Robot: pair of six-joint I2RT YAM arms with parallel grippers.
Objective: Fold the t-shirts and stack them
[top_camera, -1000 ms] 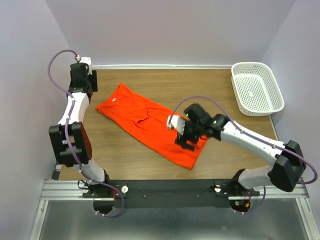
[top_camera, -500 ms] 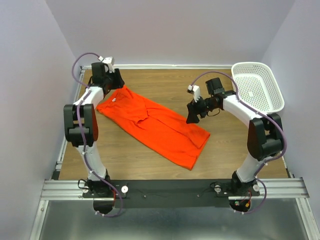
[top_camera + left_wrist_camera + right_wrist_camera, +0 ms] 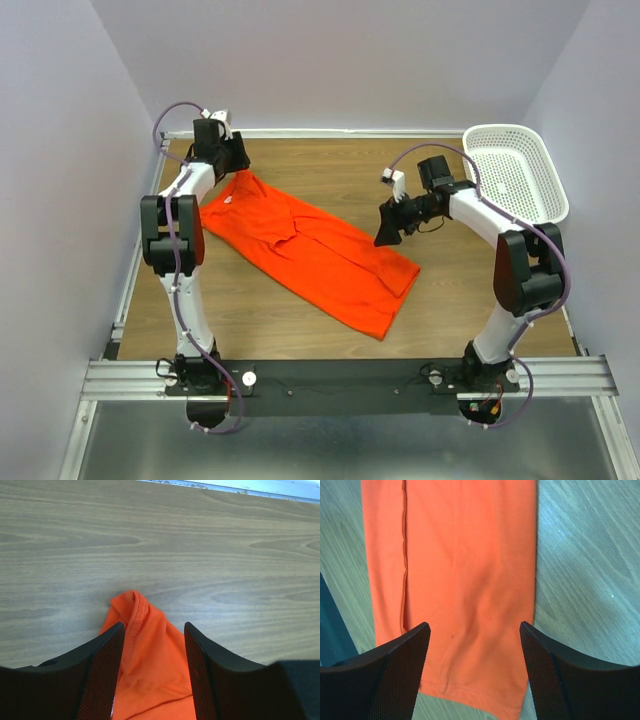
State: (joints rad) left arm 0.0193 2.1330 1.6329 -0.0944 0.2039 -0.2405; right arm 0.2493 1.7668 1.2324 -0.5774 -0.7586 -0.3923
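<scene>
Left pincer [image 3: 152, 630]: black mesh-faced jaws apart, straddling a raised, hemmed corner of cloth, not closed on it. Right pincer [image 3: 474, 627]: jaws wide, nothing held, poised over a stitched hem; whether the tips touch the fabric cannot be told from the wrist view. Item: one bright orange-red short-sleeved fabric t-shirt [image 3: 320, 255], lying diagonally on the brown wood-grain tabletop [image 3: 300, 170], apparently already folded lengthwise into a long band, its far end under the left pincer and its right edge just beside the right pincer. Handling, as judged: light, limp, not fragile; it will sag and drag unless pinched at two corners together, best at the thicker hems or seams. Also present: white plastic lattice basket [image 3: 515, 180], far right corner, well apart from the shirt.
</scene>
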